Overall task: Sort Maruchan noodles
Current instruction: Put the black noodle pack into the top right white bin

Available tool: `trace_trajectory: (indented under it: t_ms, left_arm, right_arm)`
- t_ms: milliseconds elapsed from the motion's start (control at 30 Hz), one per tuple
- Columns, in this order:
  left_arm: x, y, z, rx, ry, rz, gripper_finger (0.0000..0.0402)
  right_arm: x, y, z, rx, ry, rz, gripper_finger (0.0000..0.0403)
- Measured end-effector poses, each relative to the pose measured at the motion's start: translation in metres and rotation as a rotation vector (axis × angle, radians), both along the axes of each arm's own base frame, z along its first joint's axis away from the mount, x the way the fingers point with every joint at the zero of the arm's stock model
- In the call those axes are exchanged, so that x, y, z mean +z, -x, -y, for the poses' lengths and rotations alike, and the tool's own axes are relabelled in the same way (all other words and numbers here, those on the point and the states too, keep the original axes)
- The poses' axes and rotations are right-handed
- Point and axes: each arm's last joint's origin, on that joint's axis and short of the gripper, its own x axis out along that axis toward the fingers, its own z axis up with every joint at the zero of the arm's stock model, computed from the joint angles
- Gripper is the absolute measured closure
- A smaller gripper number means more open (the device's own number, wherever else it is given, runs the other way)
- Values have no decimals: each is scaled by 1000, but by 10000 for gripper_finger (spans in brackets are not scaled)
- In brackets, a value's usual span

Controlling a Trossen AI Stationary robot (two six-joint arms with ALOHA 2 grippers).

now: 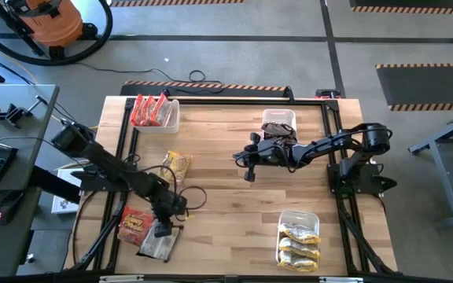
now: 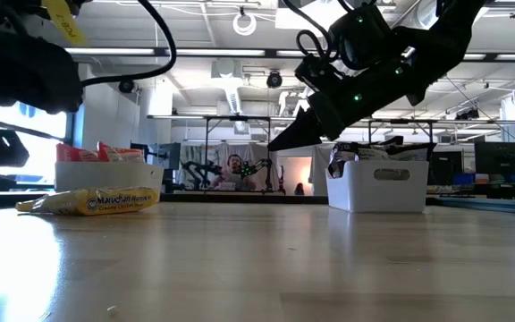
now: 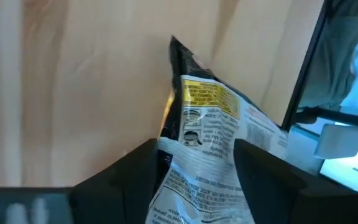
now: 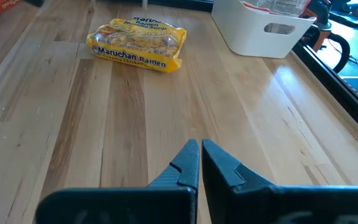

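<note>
**A:** Where are the left jaws at right now?

**B:** The left gripper [image 1: 162, 229] is down at the near-left corner of the surface [image 1: 226, 196], jaws half open on either side of a dark brown-silver packet [image 3: 210, 149]. Looks like the packet sits between the fingers [image 3: 129, 171] without being pinched, but the wrist view cuts off its lower part, so contact is hard to call. A red-orange packet [image 1: 134, 223] lies just beside it, right by the left edge rail.

**A:** And the right side?

**B:** The right gripper [image 4: 200, 149] has its jaws closed flat together, nothing in them, hovering above the middle of the surface. Lots of bare wood ahead of it, with a yellow packet [image 4: 137, 43] lying loose well in front.

**A:** Bins?

**B:** Red packets in the far-left bin [image 1: 171, 119], dark ones in the far-middle bin [image 1: 290, 118] mostly hidden under the right arm, yellow ones in the near-right bin [image 1: 314, 221] close to the front edge. In the low view the left arm is just a dark blur.
</note>
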Motion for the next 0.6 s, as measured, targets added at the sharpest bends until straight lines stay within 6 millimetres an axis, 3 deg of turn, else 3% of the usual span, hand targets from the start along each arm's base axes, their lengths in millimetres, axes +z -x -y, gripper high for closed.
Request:
trace_trajectory:
  t_ms: [167, 367, 600]
  left_arm:
    - [-11, -7, 5, -63, 39, 25, 262]
    - [-13, -12, 14, -161, 124, 97, 382]
    - [8, -14, 4, -162, 102, 234, 399]
  right_arm:
    - [0, 0, 0, 0, 0, 1, 403]
    - [0, 0, 0, 0, 0, 0, 403]
    - [0, 0, 0, 0, 0, 0, 403]
